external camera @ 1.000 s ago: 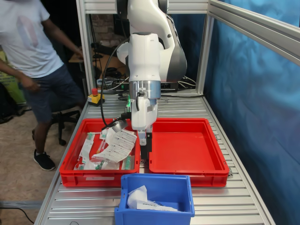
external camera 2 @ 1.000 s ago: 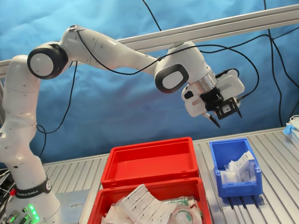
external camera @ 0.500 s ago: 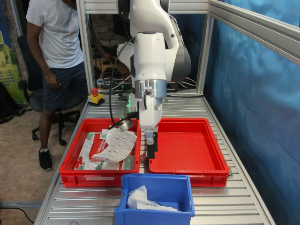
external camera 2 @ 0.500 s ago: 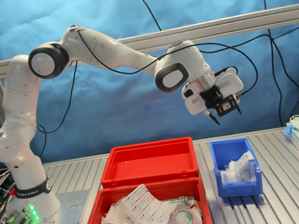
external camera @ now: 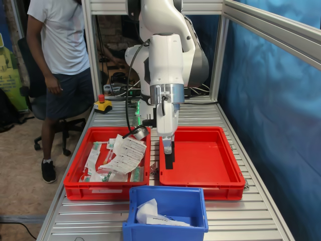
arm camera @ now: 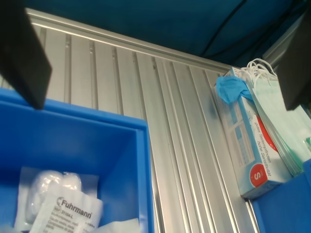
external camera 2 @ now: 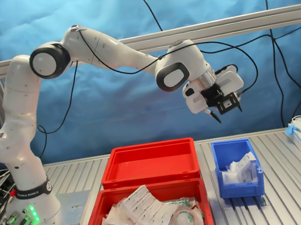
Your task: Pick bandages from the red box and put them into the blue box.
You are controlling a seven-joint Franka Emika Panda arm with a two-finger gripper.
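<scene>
Second exterior view shows the white Franka arm (external camera 2: 99, 46) reaching out above the aluminium slatted table (external camera 2: 285, 194), its black two-fingered gripper (external camera 2: 227, 112) hanging well above the bright blue plastic bin (external camera 2: 241, 188) with jaws spread and nothing between them. The wide shallow red plastic tray (external camera 2: 149, 173) with a bare floor sits on the second exterior view's left of the bin. Small flat white sealed bandage packets (external camera 2: 240, 169) lie inside the blue bin, below the gripper.

Robotics lab; aluminium-profile frame (external camera 2: 222, 24), blue curtain (external camera 2: 137, 103), slatted metal table (external camera: 241, 213)
</scene>
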